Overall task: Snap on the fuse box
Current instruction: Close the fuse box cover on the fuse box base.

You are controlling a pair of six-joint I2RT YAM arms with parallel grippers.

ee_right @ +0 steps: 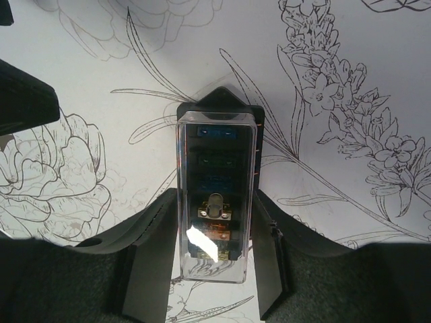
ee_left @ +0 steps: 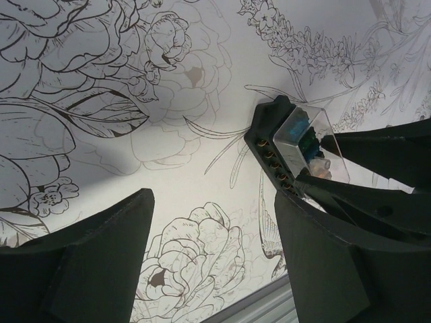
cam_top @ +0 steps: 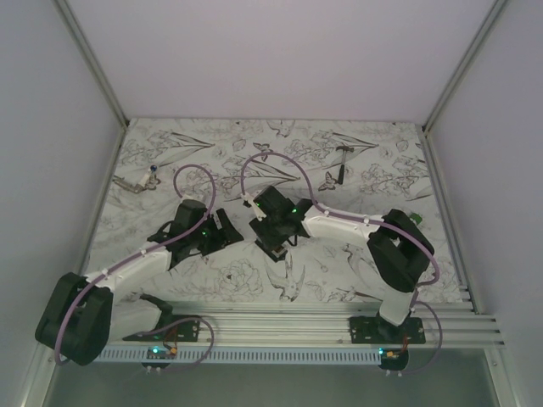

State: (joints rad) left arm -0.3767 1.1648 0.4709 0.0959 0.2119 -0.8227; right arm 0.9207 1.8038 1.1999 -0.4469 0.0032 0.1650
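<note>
The fuse box is a black base under a clear cover, with blue fuses and brass terminals showing through. It stands between the fingers of my right gripper, which are opening along its two long sides, so the gripper is letting go of it. From above, the box sits just under the right gripper at the table's middle. My left gripper is open with only the patterned table between its fingers. The box lies just beyond its right finger. From above, the left gripper is just left of the box.
A tiny black-handled hammer lies at the back right. A small metal object with a blue bit lies at the back left. A small green object sits by the right arm's elbow. An aluminium rail runs along the near edge.
</note>
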